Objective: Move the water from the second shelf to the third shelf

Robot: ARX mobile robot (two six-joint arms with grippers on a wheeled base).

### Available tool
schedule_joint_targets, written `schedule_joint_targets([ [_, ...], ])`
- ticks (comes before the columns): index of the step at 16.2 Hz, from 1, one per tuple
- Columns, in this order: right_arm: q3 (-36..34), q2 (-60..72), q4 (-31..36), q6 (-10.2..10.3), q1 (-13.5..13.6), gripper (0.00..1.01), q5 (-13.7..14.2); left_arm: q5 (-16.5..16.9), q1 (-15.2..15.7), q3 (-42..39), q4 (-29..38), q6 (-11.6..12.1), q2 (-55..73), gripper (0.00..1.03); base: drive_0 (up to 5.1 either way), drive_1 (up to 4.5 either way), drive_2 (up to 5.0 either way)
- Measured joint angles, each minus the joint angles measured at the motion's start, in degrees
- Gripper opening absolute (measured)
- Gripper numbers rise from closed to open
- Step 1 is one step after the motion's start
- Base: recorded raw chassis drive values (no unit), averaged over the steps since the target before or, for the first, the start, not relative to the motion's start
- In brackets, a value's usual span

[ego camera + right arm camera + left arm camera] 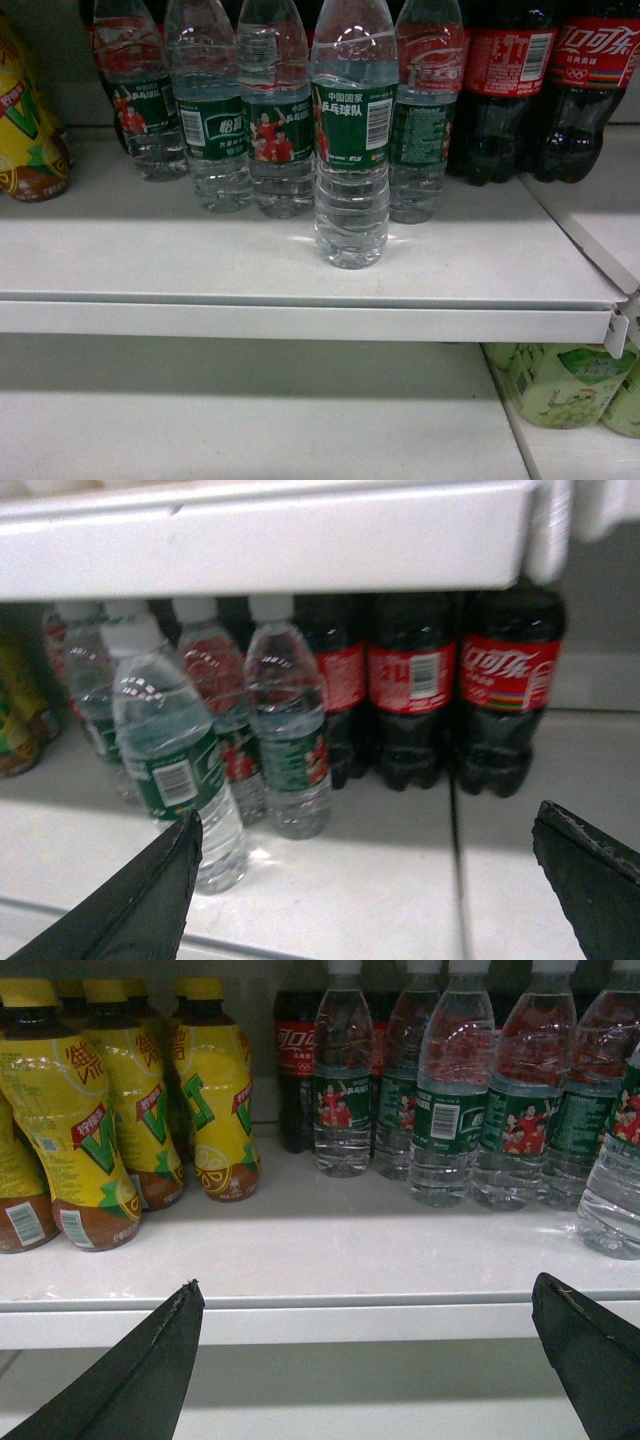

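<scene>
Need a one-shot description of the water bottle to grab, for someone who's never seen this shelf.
Look at the white shelf stocked with yellow tea bottles on the left and dark cola bottles on the right. Between them stands a row of clear water bottles with green labels. The target water bottle is the only one standing forward of that row, nearest the shelf's front edge, its barcode facing out.

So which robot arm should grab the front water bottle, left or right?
Probably the right. In its wrist view the front water bottle stands close, just past the open right gripper. For the open left gripper, that bottle sits far off at the right edge.
</scene>
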Motion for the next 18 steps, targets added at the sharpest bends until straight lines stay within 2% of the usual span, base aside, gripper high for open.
schedule_joint_targets([
  [3,0.37,11.91,5.01,-0.48,11.06,0.98,2.71,0.00,0.00,0.00,0.00,0.00,0.00,0.98,0.0,0.00,0.0],
  [4,0.83,15.74,6.62,-1.07,13.97,0.98,3.32,0.00,0.00,0.00,0.00,0.00,0.00,0.98,0.0,0.00,0.0],
  [5,2.19,20.11,7.37,-1.42,16.61,0.98,3.65,0.00,0.00,0.00,0.00,0.00,0.00,0.98,0.0,0.00,0.0],
  [8,6.67,30.60,8.13,-1.73,22.21,0.98,5.11,0.00,0.00,0.00,0.00,0.00,0.00,0.98,0.0,0.00,0.0],
  [10,10.60,35.52,8.33,-1.70,23.12,0.98,5.79,0.00,0.00,0.00,-0.02,0.00,0.00,0.98,0.0,0.00,0.0],
  [14,18.91,42.21,6.91,0.04,22.99,0.98,8.31,0.00,0.00,0.00,0.00,0.00,0.00,0.98,0.0,0.00,0.0],
  [18,24.50,46.91,5.73,1.09,20.28,0.98,9.81,0.00,0.00,0.00,0.00,0.00,0.00,0.98,0.0,0.00,0.0],
])
